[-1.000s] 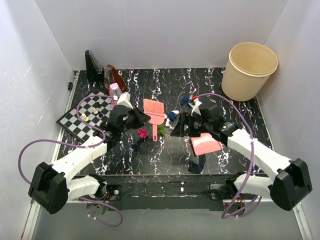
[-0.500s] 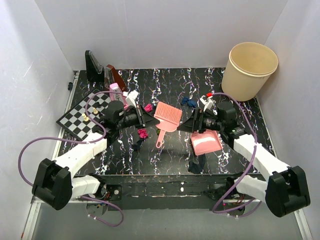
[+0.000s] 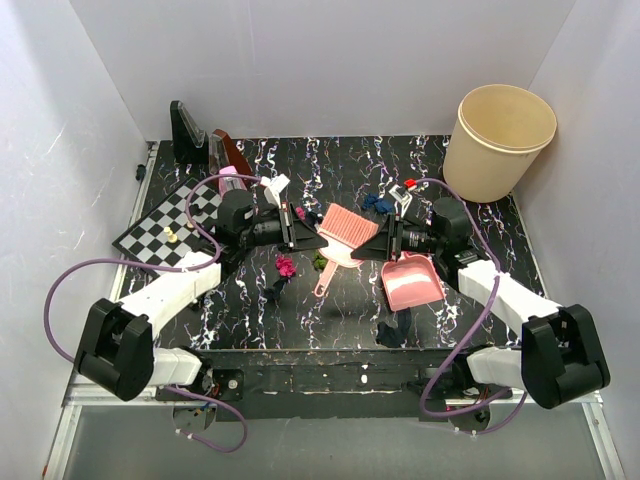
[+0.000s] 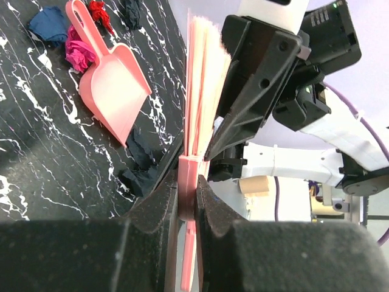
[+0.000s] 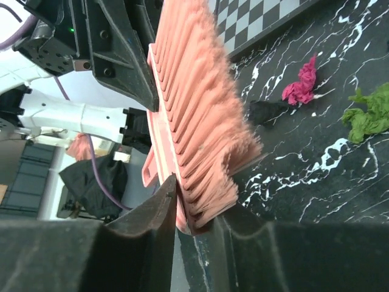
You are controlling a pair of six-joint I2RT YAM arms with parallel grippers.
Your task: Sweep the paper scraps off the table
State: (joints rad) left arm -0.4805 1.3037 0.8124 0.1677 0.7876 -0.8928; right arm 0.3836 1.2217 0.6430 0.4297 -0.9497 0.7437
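Note:
A pink hand brush (image 3: 345,226) hangs over the middle of the table (image 3: 330,165), gripped from both sides. My left gripper (image 3: 305,235) is shut on its back (image 4: 189,182). My right gripper (image 3: 372,245) is shut on the end of the bristle head (image 5: 200,121), one finger on the back and one on the bristles. The pink dustpan (image 3: 410,283) lies flat under my right arm. Paper scraps lie around: magenta (image 3: 286,266), green (image 3: 320,262), blue (image 3: 378,203) and a dark wad (image 3: 392,330). More scraps lie by the dustpan (image 4: 112,79): blue (image 4: 48,24) and magenta (image 4: 76,52).
A cream bucket (image 3: 498,140) stands at the back right corner. A chessboard (image 3: 170,225) with small pieces lies at the left. Dark upright objects (image 3: 190,135) stand at the back left. White walls close in three sides.
My left gripper carried the brush to the right and turned it. My right gripper, open before, rose a little and shut on the brush head.

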